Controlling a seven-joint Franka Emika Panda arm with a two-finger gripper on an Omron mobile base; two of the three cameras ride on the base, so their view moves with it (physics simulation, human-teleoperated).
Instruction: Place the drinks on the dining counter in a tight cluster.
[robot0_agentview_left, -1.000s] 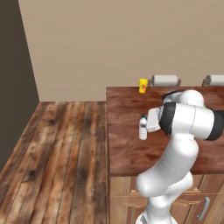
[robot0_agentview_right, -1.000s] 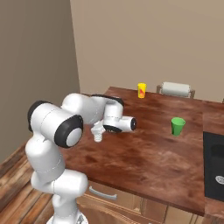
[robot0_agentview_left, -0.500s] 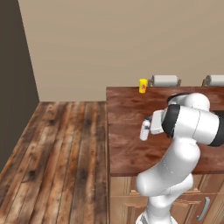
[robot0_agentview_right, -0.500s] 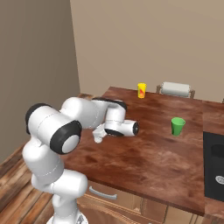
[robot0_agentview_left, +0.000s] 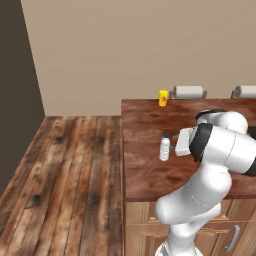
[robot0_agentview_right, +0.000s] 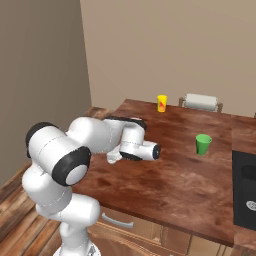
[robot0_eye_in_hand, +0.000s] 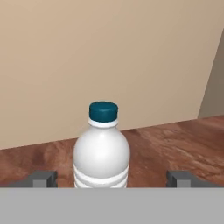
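White water bottle (robot0_eye_in_hand: 101, 148) upright between spread claw (robot0_eye_in_hand: 113, 178) fingertips, untouched.

A clear-white plastic water bottle (robot0_agentview_left: 164, 148) with a dark teal cap stands upright on the dark reddish-brown wood table (robot0_agentview_left: 150, 125), near its left edge and about midway between its near and far sides. Ribbed rings circle the bottle's lower body.
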